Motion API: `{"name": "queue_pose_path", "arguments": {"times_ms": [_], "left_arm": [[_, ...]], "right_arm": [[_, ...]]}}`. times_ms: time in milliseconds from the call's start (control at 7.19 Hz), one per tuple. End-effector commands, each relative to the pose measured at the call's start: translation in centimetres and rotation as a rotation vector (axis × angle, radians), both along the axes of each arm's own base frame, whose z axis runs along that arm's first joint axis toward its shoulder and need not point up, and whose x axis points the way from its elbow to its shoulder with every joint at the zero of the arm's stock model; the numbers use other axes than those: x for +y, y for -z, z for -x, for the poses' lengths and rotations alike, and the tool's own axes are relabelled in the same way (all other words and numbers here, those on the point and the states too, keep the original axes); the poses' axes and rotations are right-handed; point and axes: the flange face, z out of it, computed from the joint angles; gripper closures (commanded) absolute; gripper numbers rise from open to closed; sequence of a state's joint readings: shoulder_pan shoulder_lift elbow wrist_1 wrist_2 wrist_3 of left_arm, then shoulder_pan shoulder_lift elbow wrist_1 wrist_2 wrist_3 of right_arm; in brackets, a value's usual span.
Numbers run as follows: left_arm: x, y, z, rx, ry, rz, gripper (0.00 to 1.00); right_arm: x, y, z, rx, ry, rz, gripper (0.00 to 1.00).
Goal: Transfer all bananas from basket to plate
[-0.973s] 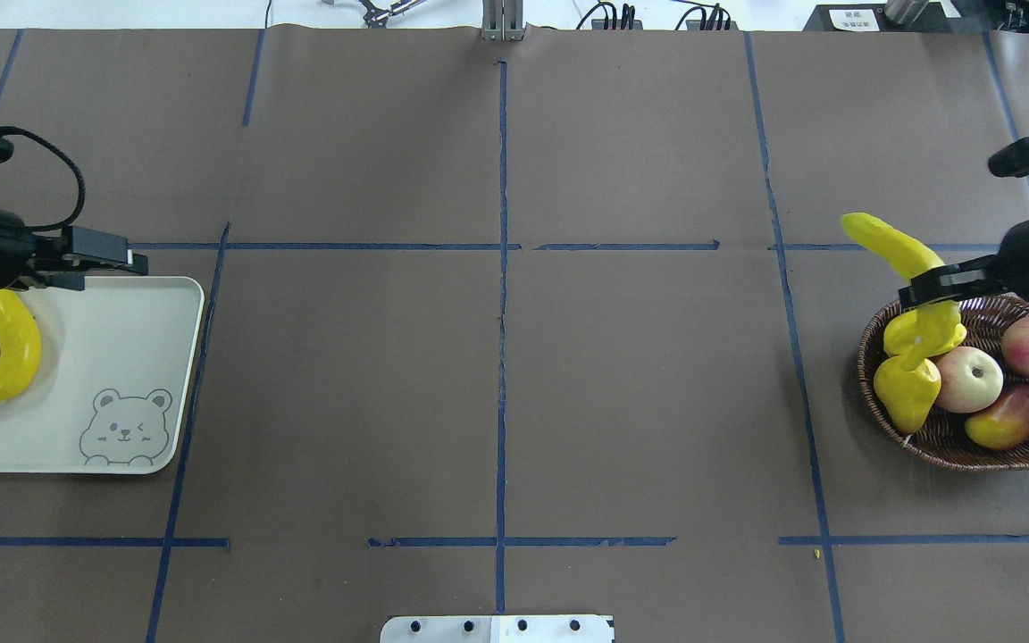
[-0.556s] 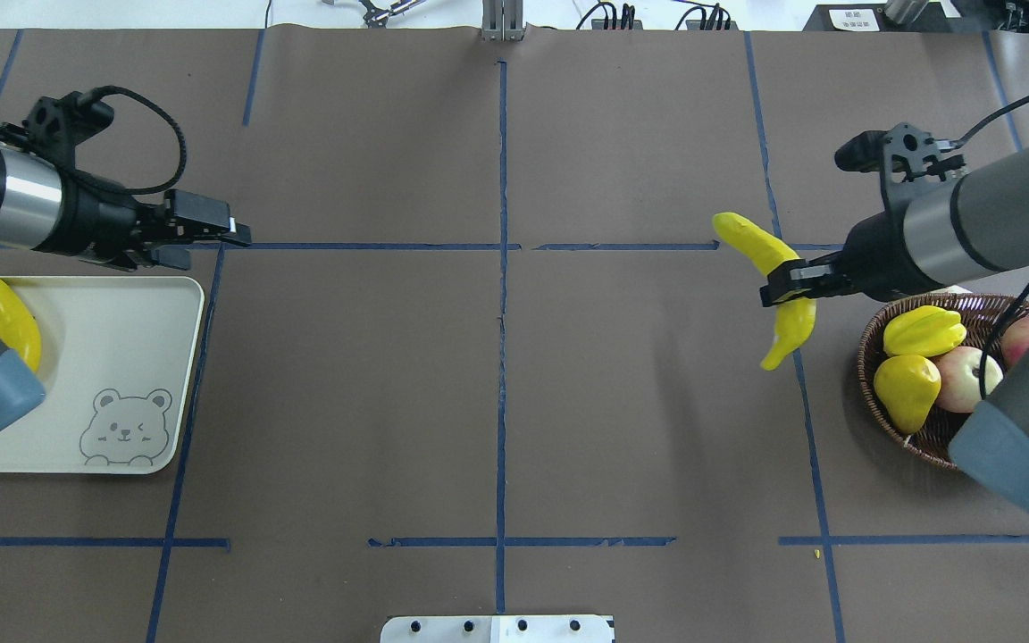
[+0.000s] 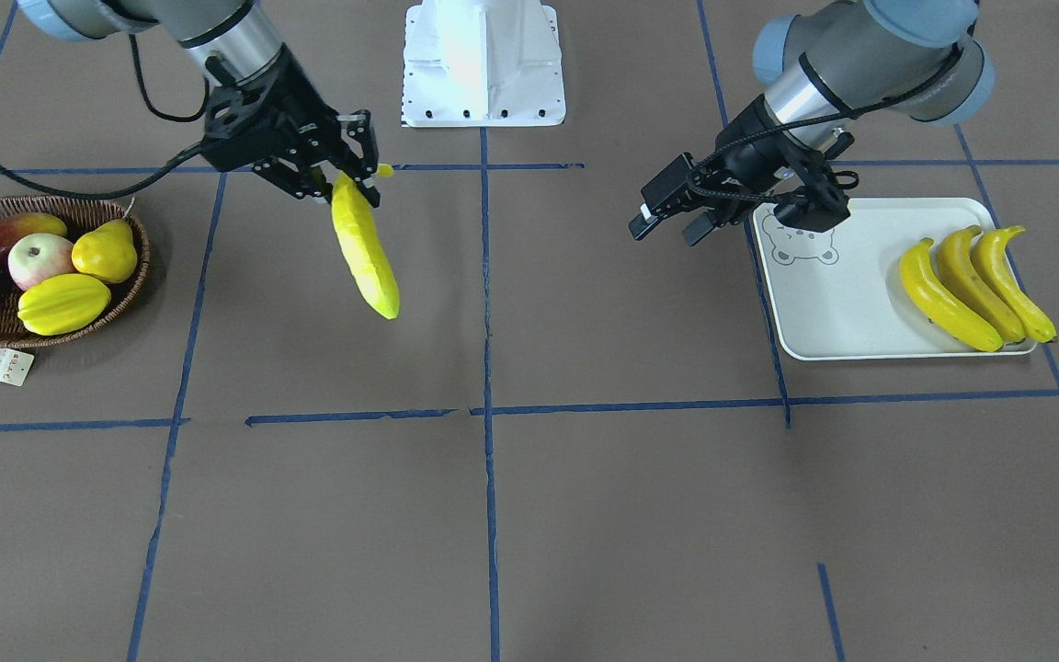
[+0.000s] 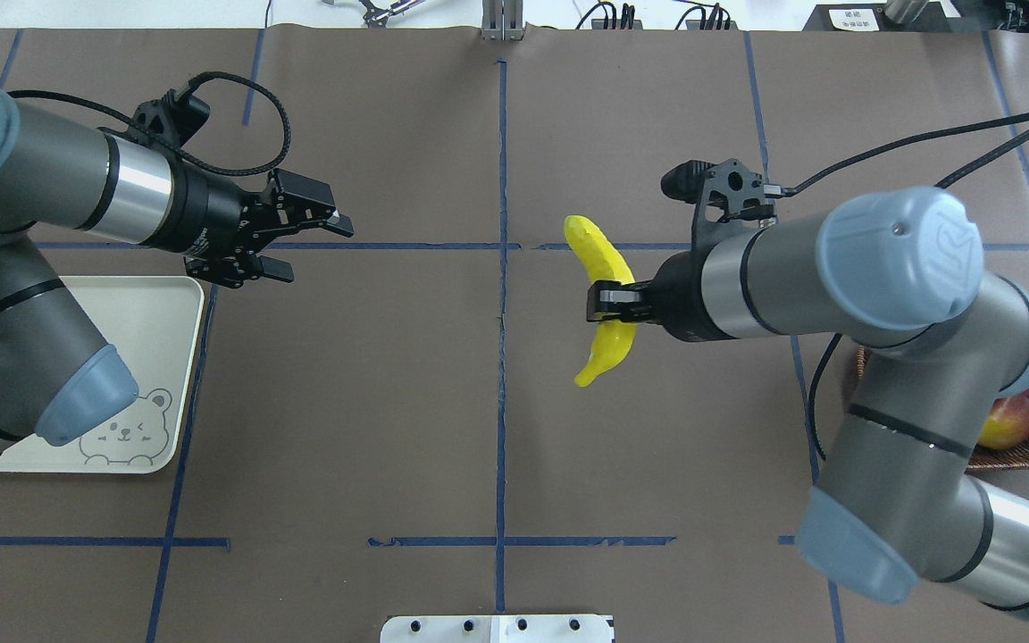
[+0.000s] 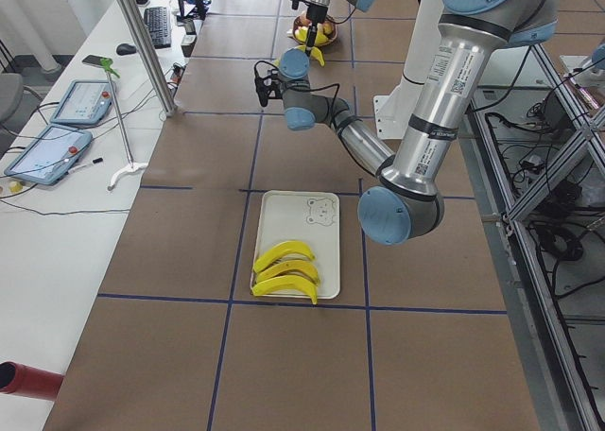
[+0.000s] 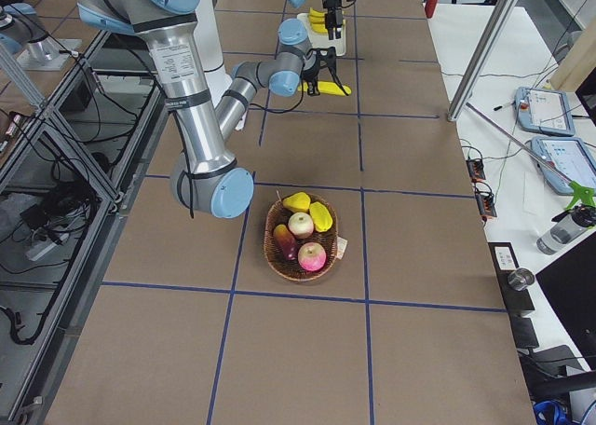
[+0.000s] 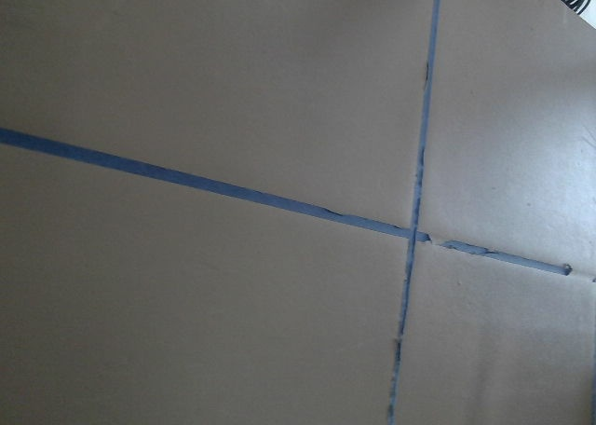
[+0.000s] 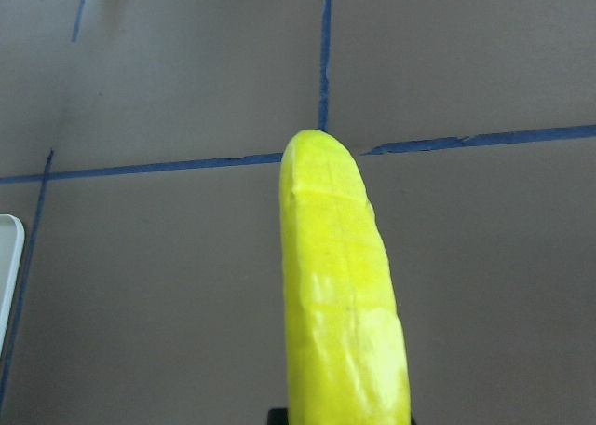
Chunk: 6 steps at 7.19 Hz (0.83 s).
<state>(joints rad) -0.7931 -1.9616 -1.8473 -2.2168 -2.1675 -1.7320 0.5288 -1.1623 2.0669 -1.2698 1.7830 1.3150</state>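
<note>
My right gripper (image 4: 606, 304) is shut on a bright yellow banana (image 4: 598, 253) and holds it in the air just right of the table's centre line. The front view shows this gripper (image 3: 338, 170) with the banana (image 3: 366, 253) hanging below it, and the right wrist view shows the banana (image 8: 340, 285) close up. My left gripper (image 4: 316, 250) is open and empty, in the air right of the plate (image 4: 162, 326). Three bananas (image 3: 971, 285) lie side by side on the plate (image 3: 824, 303). The basket (image 3: 130, 276) holds no banana that I can see.
The basket holds a starfruit (image 3: 63, 303), a pear (image 3: 105, 253), apples (image 3: 38, 259) and a mango (image 3: 10, 230), with a paper tag (image 3: 4, 366) at its rim. In the overhead view my right arm hides most of the basket (image 4: 1028, 454). Blue tape lines cross the brown table.
My right gripper has carried the banana left, from over the basket to near the table's centre. My left gripper has moved right, away from the plate, and its jaws are still open.
</note>
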Motion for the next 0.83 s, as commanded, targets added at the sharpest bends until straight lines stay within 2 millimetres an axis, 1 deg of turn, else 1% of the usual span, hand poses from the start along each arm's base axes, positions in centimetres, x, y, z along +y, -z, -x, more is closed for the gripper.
{"name": "queue_pose_path", "arguments": {"times_ms": [0,139,278,417,556,695], "left_arm": [[-1.0,5.1,-2.3,-0.029,0.023,0.214,0.00],[-1.3,6.4,-2.8,-0.014,0.039,0.286,0.01],[-1.5,7.7,-3.4,0.007,0.047,0.326,0.01],[-1.4,8.9,-4.5,0.025,0.044,0.368,0.05],[-0.9,9.4,-5.0,0.035,0.034,0.372,0.09],[-0.8,9.7,-5.1,0.039,0.030,0.368,0.10]], "right_arm": [[3.3,3.4,3.4,-0.078,-0.074,-0.020,0.95],[4.3,3.6,4.6,-0.128,-0.094,-0.040,0.95],[4.9,3.6,6.1,-0.153,-0.109,-0.053,0.95],[5.3,4.3,7.0,-0.171,-0.122,-0.054,0.95],[5.8,4.6,7.4,-0.178,-0.115,-0.054,0.95],[6.1,4.9,7.5,-0.187,-0.113,-0.057,0.95]]}}
